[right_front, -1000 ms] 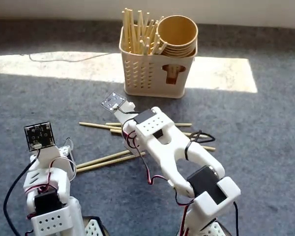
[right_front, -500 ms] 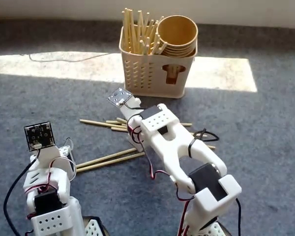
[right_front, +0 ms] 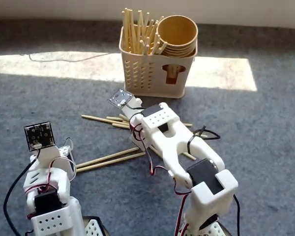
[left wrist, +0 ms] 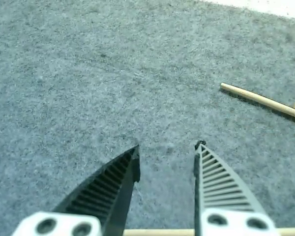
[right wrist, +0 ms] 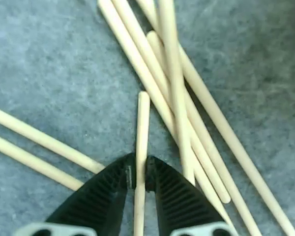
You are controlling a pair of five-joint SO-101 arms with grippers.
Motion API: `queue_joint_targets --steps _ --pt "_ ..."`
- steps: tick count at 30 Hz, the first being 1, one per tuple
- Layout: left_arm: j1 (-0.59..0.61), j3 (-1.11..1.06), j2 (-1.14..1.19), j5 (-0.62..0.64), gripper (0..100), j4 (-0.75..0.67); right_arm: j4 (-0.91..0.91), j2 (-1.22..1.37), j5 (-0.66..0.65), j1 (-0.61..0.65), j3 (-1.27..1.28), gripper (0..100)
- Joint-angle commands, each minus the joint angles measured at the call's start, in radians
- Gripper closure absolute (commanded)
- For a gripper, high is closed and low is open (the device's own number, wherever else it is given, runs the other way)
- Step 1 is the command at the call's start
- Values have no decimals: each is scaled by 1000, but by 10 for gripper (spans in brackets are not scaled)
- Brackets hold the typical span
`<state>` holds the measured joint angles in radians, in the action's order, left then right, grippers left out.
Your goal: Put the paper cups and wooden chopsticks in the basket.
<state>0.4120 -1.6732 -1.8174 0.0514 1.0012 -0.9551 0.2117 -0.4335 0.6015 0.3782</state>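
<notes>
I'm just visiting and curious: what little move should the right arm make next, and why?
Probably lift straight up: the right gripper looks closed on one chopstick that lies on the carpet beside other sticks, and the basket stands farther off.

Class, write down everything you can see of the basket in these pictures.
The basket is a cream, plastic-looking tub with rounded corners, walls pierced by rows of slots, and a handle cut-out in its near face. It stands upright on the grey carpet at the far side, at a sunlit patch. A bundle of wooden chopsticks stands in its left part; a stack of paper cups sits in its right. Nothing else touches it.
</notes>
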Motion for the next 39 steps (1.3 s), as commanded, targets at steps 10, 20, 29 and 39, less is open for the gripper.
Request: queue_joint_targets --steps 10,20,29,39 --pt "8 -18 -8 5 819 -18 -162 -124 -2 19 2 994" --pt "8 -18 -8 5 819 -20 -162 -455 244 -18 88 994" --pt "8 -19 -8 -17 819 -20 -143 -642 497 -140 2 994" --pt "7 -22 -8 -57 819 -18 -28 -843 641 -160 -102 992"
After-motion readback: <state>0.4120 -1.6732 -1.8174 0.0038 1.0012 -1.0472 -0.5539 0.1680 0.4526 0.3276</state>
